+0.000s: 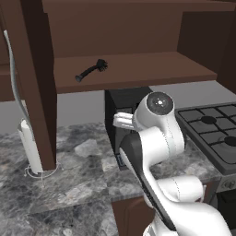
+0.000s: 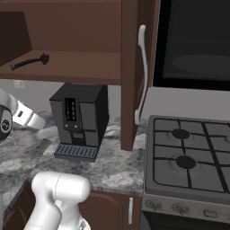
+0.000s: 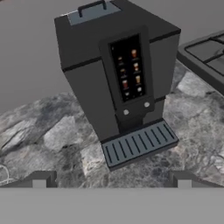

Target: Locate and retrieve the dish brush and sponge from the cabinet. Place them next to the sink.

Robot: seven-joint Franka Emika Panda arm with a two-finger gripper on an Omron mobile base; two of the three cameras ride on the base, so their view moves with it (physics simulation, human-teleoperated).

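Dish brush [image 1: 91, 70] on cabinet [image 1: 138, 69] shelf — coffee machine [image 3: 118, 83] below

Flat, even rendered light, no glare; the cabinet [image 1: 138, 69] interior sits dim, soft shadow under its shelf, textures slightly blurry.

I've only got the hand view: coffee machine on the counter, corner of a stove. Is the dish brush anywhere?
Observer: Yes. The dish brush lies on the open cabinet shelf, above the coffee machine.
Operator: Sponge there too?
Observer: None on the part of the shelf I can see; the brush lies there alone.
Operator: Cabinet door in the way?
Observer: No, the door is swung out, with its edge and silver handle towards the base. It stands between the coffee machine and the stove.
Operator: Gripper holding anything?
Observer: No. The gripper is open and empty, high in front of the machine.
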